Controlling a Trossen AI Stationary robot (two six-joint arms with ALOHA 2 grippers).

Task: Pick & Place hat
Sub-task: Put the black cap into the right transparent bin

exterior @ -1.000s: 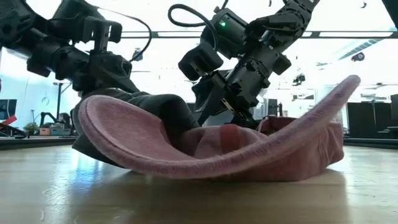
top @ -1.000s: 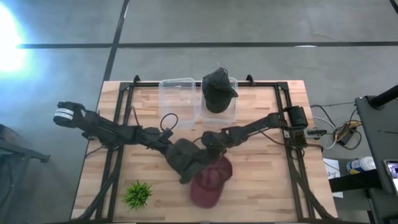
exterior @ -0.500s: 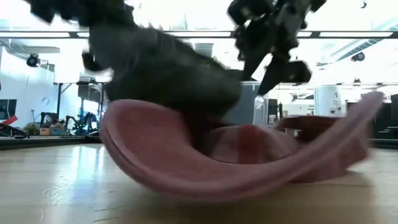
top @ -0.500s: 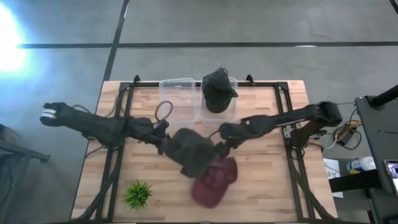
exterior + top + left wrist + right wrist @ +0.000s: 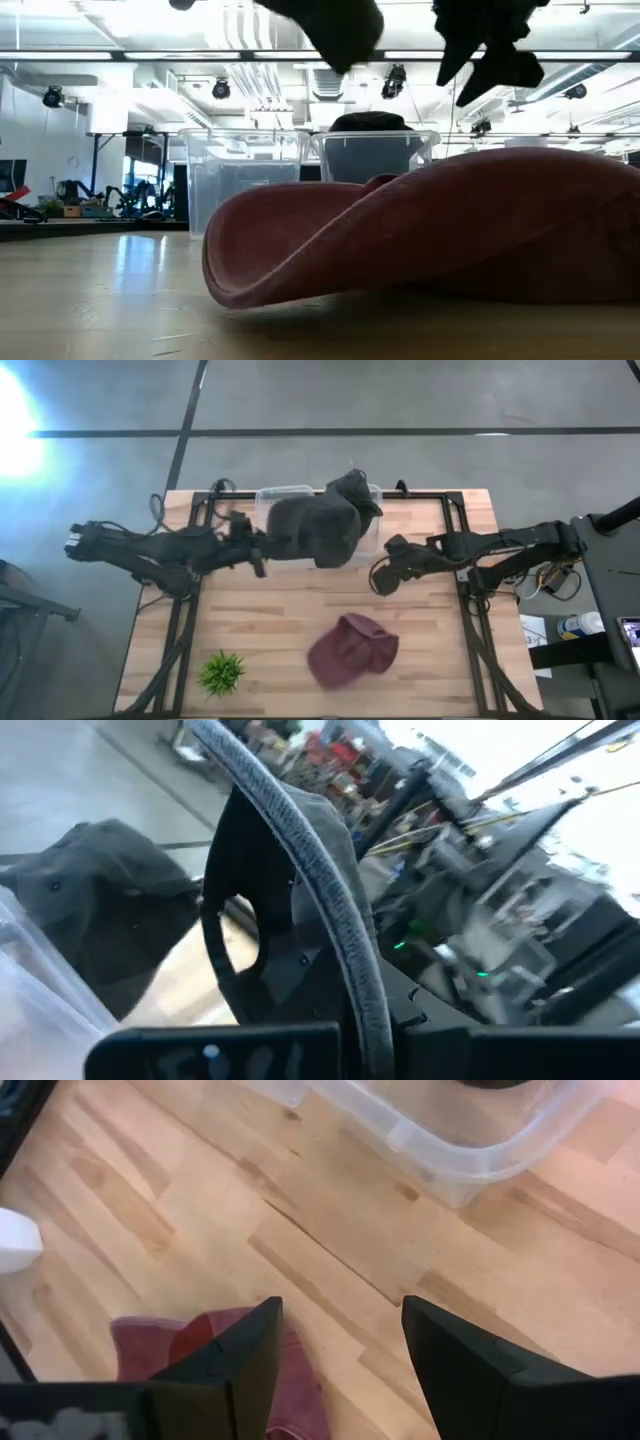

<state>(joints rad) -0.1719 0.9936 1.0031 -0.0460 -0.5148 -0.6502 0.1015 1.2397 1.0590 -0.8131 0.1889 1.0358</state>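
I start from the light wooden table (image 5: 250, 610), which carries everything here. At its far edge stand two clear plastic bins side by side: the left clear plastic bin (image 5: 270, 500) looks empty as far as I can see, and the right clear plastic bin (image 5: 374, 540) already has a dark grey cap (image 5: 352, 488) inside. The left gripper (image 5: 262, 547) holds a second dark grey cap (image 5: 312, 530) in the air; its jaws are closed on the edge of this cap, and the cap hangs over the line between the two bins, a little more over the right one. In the left wrist view I see the cap's brim (image 5: 300, 880) arching just ahead of the jaws, with the cap in the bin (image 5: 95, 910) below and beyond. I judge the next move is to carry the cap down and toward the front before any release; for now the bins lie directly under the carried cap, and its long axis runs across the table from the jaws toward the right arm. The right gripper (image 5: 384, 575) waits near the right bin, jaws open and empty. The maroon cap (image 5: 348, 650) lies on the table near the front edge, nearer to the right arm. A small green artificial plant (image 5: 222, 672) sits at the front left corner.
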